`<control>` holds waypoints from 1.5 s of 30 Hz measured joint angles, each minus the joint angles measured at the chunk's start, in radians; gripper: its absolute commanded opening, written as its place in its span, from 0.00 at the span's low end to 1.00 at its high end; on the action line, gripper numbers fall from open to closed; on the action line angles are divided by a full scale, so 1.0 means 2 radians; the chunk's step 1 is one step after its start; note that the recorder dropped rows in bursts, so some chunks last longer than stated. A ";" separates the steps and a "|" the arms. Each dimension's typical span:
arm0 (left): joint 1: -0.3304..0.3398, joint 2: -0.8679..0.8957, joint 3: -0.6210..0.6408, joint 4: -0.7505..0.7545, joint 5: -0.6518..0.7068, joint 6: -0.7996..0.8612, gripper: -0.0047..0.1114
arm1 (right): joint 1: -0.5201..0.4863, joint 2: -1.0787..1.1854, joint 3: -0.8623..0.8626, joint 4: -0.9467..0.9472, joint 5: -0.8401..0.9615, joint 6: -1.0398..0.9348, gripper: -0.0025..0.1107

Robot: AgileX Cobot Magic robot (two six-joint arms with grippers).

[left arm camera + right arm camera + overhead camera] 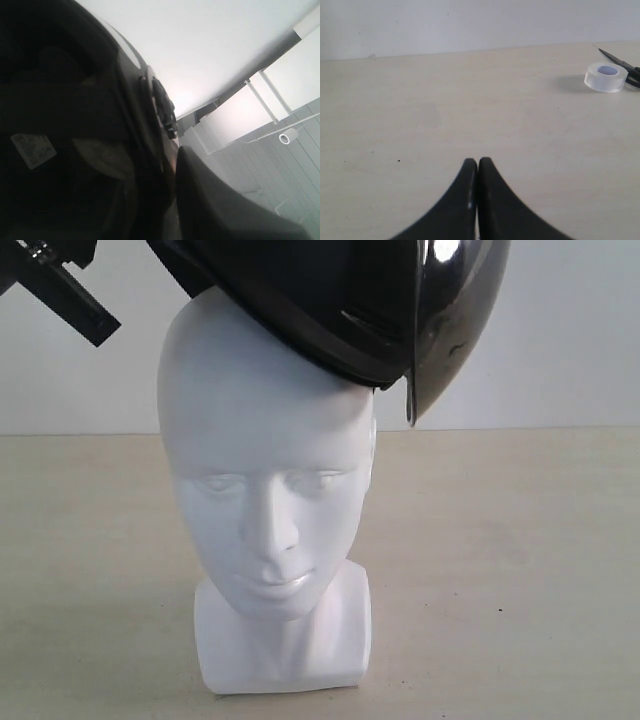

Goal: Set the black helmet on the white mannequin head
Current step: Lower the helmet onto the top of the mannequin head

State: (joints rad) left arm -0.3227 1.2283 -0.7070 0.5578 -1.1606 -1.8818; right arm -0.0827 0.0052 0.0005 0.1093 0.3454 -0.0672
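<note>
The white mannequin head (265, 470) stands upright on the table, facing the exterior camera. The black helmet (330, 290) sits tilted over its crown, rim touching the top of the head, its dark visor (455, 320) hanging down on the right. In the left wrist view the helmet's padded lining (65, 115) with a small label (32, 150) fills the left half of the frame. My left gripper (170, 200) is shut on the helmet's rim, one finger (215, 205) outside the shell and the other hidden inside. My right gripper (478, 162) is shut and empty, low over bare table.
A black part of the left arm (70, 295) shows at the exterior view's top left. A clear tape roll (605, 76) and black scissors (625, 64) lie on the beige table (520, 570) ahead of the right gripper. A white wall stands behind.
</note>
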 measured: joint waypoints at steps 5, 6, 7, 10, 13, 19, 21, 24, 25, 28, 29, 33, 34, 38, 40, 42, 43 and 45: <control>0.002 -0.005 0.003 0.000 -0.003 0.000 0.08 | 0.000 0.000 0.000 0.000 0.000 0.000 0.02; 0.003 -0.005 0.008 0.000 -0.009 0.000 0.08 | 0.000 0.000 0.000 0.000 0.000 0.000 0.02; 0.006 -0.006 0.011 0.000 -0.012 0.000 0.08 | 0.000 0.000 0.000 0.000 0.000 0.000 0.02; 0.015 -0.009 0.023 -0.002 -0.016 -0.007 0.08 | 0.000 0.000 0.000 0.000 0.000 0.000 0.02; 0.018 -0.011 0.029 -0.003 -0.020 -0.010 0.08 | 0.000 0.000 0.000 0.000 0.000 0.000 0.02; 0.020 -0.011 0.030 -0.001 -0.023 -0.010 0.08 | 0.000 0.000 0.000 0.000 0.000 0.000 0.02; 0.020 -0.011 0.030 0.001 -0.024 -0.010 0.08 | 0.000 0.000 0.000 0.000 0.000 0.000 0.02; 0.021 -0.011 0.030 0.003 -0.025 -0.010 0.08 | 0.000 0.000 0.000 0.000 0.000 0.000 0.02; 0.022 -0.011 0.030 0.004 -0.026 -0.009 0.08 | 0.000 0.000 0.000 0.000 0.000 0.000 0.02; 0.035 -0.011 0.030 0.019 -0.030 -0.009 0.08 | 0.000 0.000 0.000 0.000 0.000 0.000 0.02; 0.040 -0.011 0.030 0.026 -0.033 -0.009 0.08 | 0.000 0.000 0.000 0.000 0.000 0.000 0.02; 0.054 -0.011 0.030 0.043 -0.038 -0.009 0.08 | 0.000 0.000 0.000 0.000 0.000 0.000 0.02; 0.056 -0.011 0.030 0.045 -0.038 -0.009 0.08 | 0.000 0.000 0.000 0.000 0.000 0.000 0.02; 0.057 -0.011 0.030 0.051 -0.038 -0.009 0.08 | 0.000 0.000 0.000 0.000 0.000 0.000 0.02; 0.057 -0.011 0.030 0.052 -0.038 -0.009 0.08 | 0.000 0.000 0.000 0.000 0.000 0.000 0.02; 0.057 -0.011 0.030 0.054 -0.038 -0.009 0.08 | 0.000 0.000 0.000 0.000 0.000 0.000 0.02; 0.058 -0.010 0.030 0.056 -0.038 -0.009 0.08 | 0.000 0.000 0.000 0.000 0.000 0.000 0.02; 0.059 -0.010 0.030 0.059 -0.038 -0.009 0.08 | 0.000 0.000 0.000 0.000 0.000 0.000 0.02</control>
State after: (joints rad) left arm -0.2044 1.2083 -0.6472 0.6761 -1.2374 -1.8999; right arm -0.0827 0.0052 0.0005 0.1093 0.3454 -0.0672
